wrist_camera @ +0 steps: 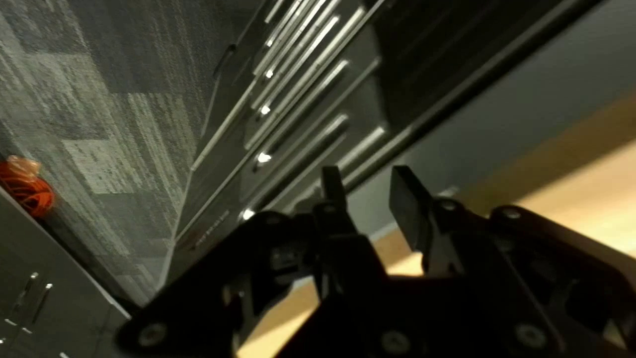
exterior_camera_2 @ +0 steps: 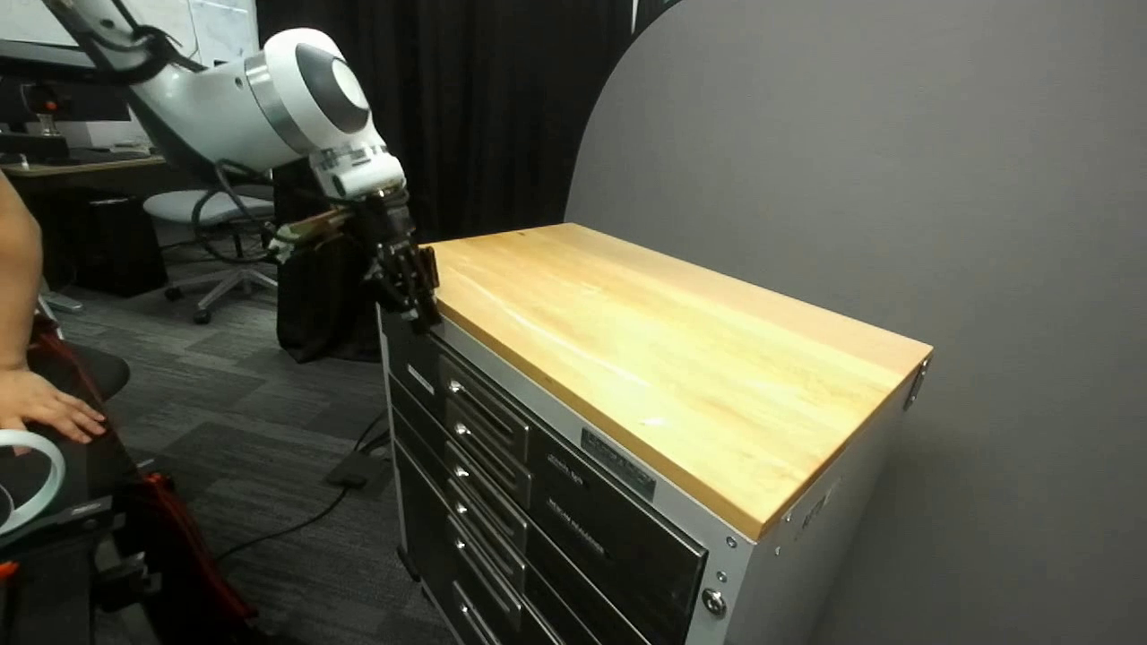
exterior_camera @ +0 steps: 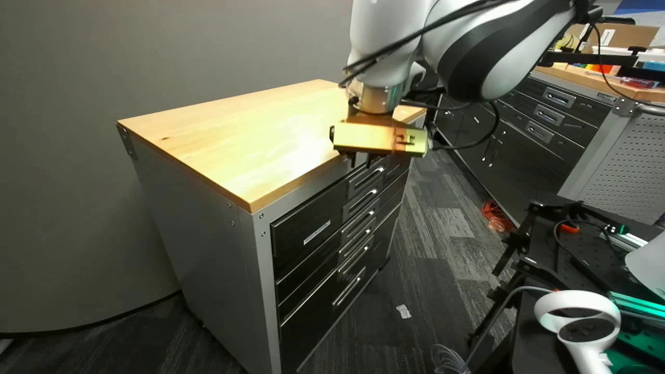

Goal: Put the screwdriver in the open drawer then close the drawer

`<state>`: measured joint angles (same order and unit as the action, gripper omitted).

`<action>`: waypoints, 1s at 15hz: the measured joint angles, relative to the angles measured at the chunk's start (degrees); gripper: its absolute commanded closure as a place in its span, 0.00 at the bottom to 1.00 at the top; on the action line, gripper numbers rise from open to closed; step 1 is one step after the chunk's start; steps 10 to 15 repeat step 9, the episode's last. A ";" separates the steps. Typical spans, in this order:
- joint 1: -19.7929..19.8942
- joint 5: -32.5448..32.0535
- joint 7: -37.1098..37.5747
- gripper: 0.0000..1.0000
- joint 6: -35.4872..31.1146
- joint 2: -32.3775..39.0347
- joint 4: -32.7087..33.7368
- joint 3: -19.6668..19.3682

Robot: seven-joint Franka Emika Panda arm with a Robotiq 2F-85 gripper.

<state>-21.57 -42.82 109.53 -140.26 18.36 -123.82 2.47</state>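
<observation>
One grey wall [exterior_camera: 171, 47] stands behind a cabinet [exterior_camera: 208, 234] with a wooden top [exterior_camera_2: 672, 340], and a white robot arm [exterior_camera_2: 211, 116] reaches to the cabinet's front edge. Uppermost in the cabinet's stack, the drawer [exterior_camera: 319, 213] is closed, its front level with the lower drawers [exterior_camera: 311, 322]. Near that drawer's upper edge hangs the gripper [wrist_camera: 365, 181], pointing down, its two fingers [wrist_camera: 410, 209] apart with a gap showing between them.

Orange cord coil [exterior_camera: 497, 215] on grey carpet [exterior_camera: 447, 249], pale-seated chair [exterior_camera_2: 176, 207], white ring-shaped controller [exterior_camera: 584, 331]
</observation>
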 measured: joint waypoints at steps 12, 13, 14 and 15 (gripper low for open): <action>10.24 21.12 -35.86 0.00 7.04 -12.91 4.48 18.51; 10.24 21.12 -35.86 0.00 7.04 -12.91 4.48 18.51; 10.24 21.12 -35.86 0.00 7.04 -12.91 4.48 18.51; 10.24 21.12 -35.86 0.00 7.04 -12.91 4.48 18.51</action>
